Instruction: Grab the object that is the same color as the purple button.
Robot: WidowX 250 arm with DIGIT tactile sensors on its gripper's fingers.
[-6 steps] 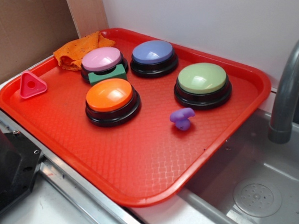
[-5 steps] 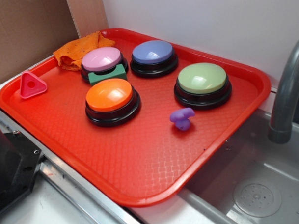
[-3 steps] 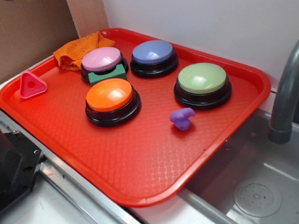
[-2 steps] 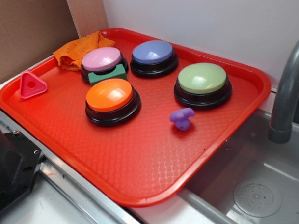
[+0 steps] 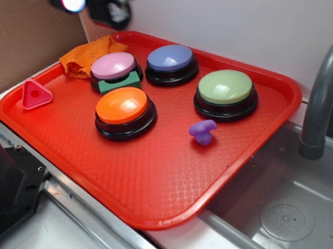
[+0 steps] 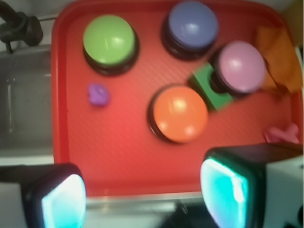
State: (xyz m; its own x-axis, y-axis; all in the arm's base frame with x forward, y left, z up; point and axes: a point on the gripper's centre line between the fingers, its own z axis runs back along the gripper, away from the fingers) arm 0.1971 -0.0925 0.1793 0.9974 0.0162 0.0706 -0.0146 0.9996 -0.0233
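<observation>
Filling most of the counter, a red tray (image 5: pixel 153 195) sits with its raised rim running beside a wall at the back and a sink (image 5: pixel 273 215) at the right, where a grey faucet (image 5: pixel 320 102) rises just off the tray's corner. The tray's front half lies bare and open. Four domed buttons cluster toward the back: green button (image 5: pixel 225 86), orange button (image 5: pixel 122 105), purple button (image 5: pixel 170 57) and pink button (image 5: pixel 113 65), the last touching a green block (image 5: pixel 120 84). An orange cloth (image 5: pixel 84 55) is bunched in the back left corner; a pink triangle (image 5: pixel 35 93) rests near the left rim. The gripper (image 6: pixel 142 190) hangs high above the tray's near-left side, its fingers (image 6: pixel 223 185) spread wide and holding nothing. The purple toy (image 5: pixel 202 130) lies alone in front of the green button, well apart from the gripper.
</observation>
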